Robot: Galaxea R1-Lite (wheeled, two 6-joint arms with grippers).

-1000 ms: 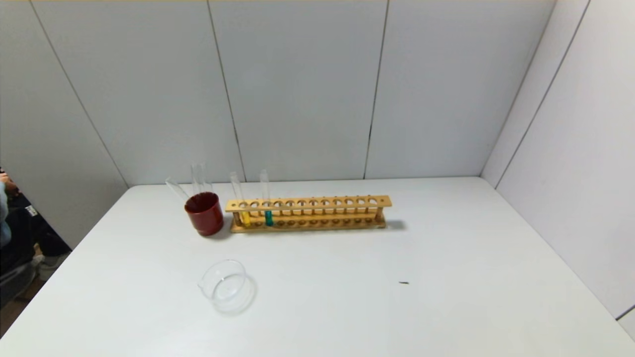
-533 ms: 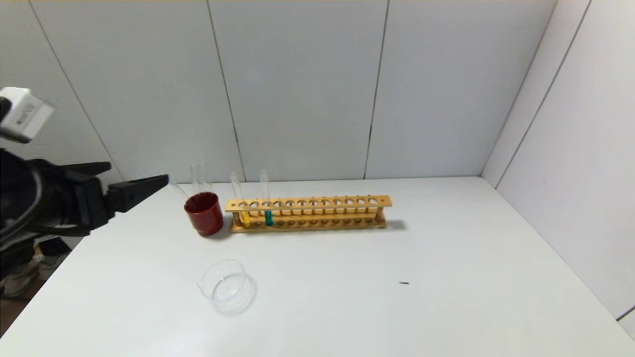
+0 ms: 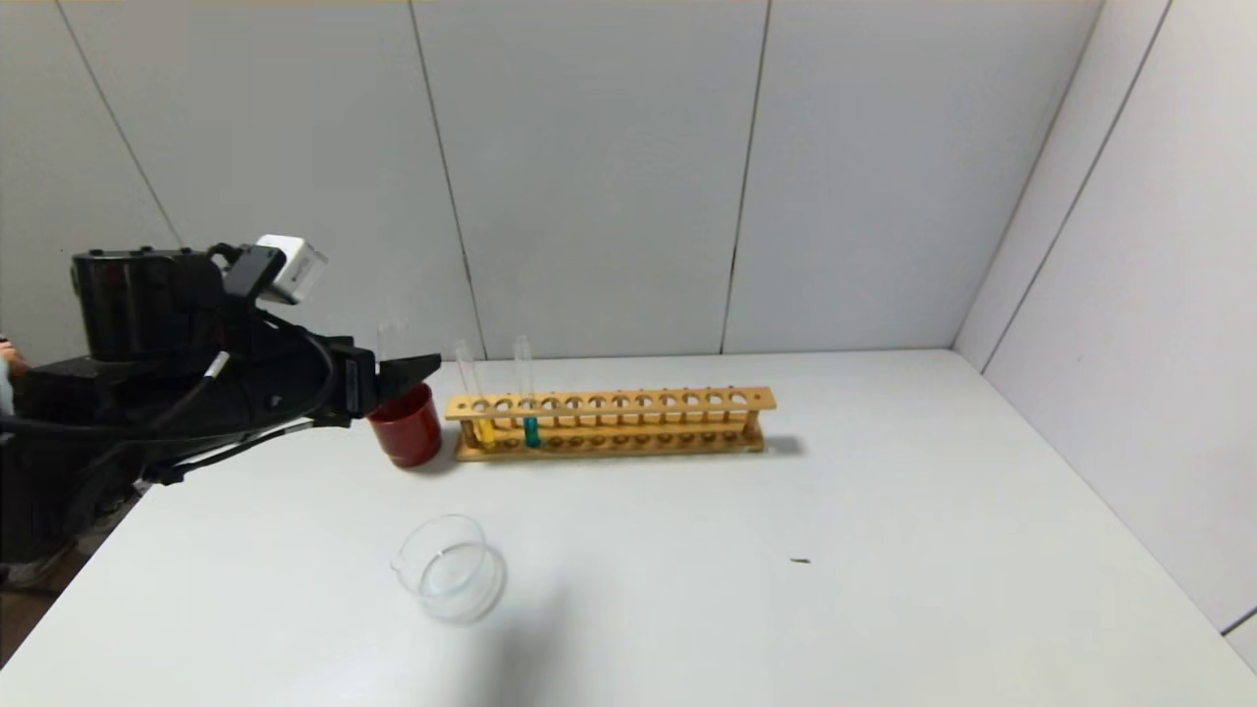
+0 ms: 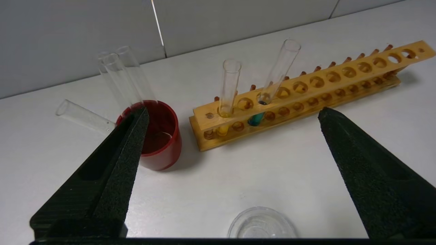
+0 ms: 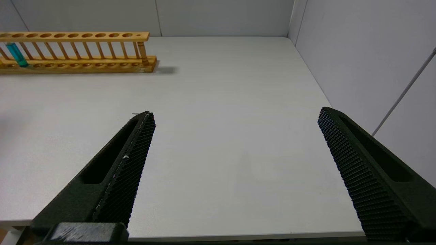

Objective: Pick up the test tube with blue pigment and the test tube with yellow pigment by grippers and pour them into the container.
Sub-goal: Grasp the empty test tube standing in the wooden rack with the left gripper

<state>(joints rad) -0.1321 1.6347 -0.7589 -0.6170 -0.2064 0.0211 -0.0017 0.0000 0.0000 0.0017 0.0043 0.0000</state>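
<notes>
The test tube with yellow pigment (image 3: 482,429) and the test tube with blue pigment (image 3: 530,428) stand side by side in the left end of a wooden rack (image 3: 628,403). The left wrist view shows the yellow one (image 4: 229,85) upright and the blue one (image 4: 279,73) leaning. The container (image 3: 450,568), a low clear glass dish (image 4: 261,227), sits on the table in front of them. My left gripper (image 3: 417,371) hovers by the red cup, left of the rack, open and holding nothing (image 4: 233,109). My right gripper (image 5: 235,111) is open over the table's near right part, outside the head view.
A dark red cup (image 3: 408,432) holding clear colourless tubes (image 4: 126,75) stands just left of the rack. The rack's other holes are unfilled. Grey walls close the table at the back and right. A small dark speck (image 3: 799,561) lies on the table.
My left arm has come in from the left edge and moved right, its fingers now reaching the red cup. Tubes, rack and dish have not moved.
</notes>
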